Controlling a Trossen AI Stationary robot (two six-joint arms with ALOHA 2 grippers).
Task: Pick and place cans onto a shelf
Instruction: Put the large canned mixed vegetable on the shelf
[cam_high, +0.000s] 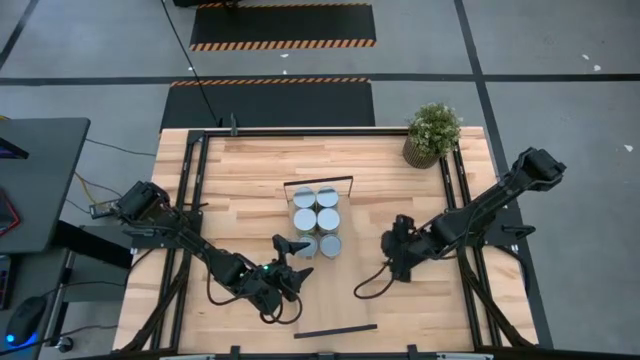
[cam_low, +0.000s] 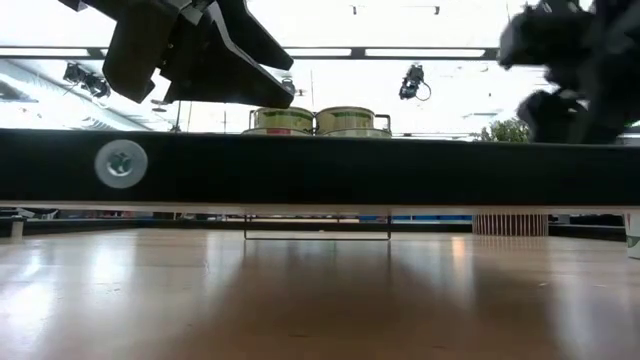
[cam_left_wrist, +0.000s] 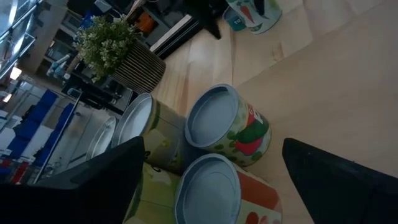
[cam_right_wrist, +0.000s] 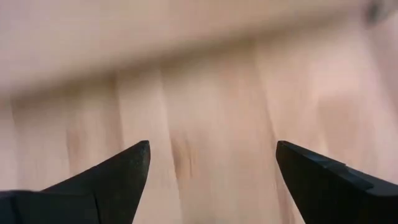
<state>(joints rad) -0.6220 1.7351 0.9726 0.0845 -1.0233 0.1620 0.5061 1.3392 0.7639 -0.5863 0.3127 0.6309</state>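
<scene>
On the shelf (cam_high: 240, 170), cans (cam_high: 316, 222) stand clustered — both grippers (cam_high: 290, 262) (cam_high: 392, 262) spread, empty.

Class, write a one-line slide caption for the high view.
Both open end effectors, left and right, flank six clustered cans mid-table.

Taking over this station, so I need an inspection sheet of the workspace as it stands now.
Surface: wooden table, bare boards around the work.
Job's things: six cans in two rows on a wooden shelf with black end frames at mid-table.
Clutter: potted plant at the far right corner.
Grippers: left gripper open beside the cans; right gripper open over bare wood.
Cables: black cable on the floor.
Surroundings: desk left, striped floor mats.
</scene>
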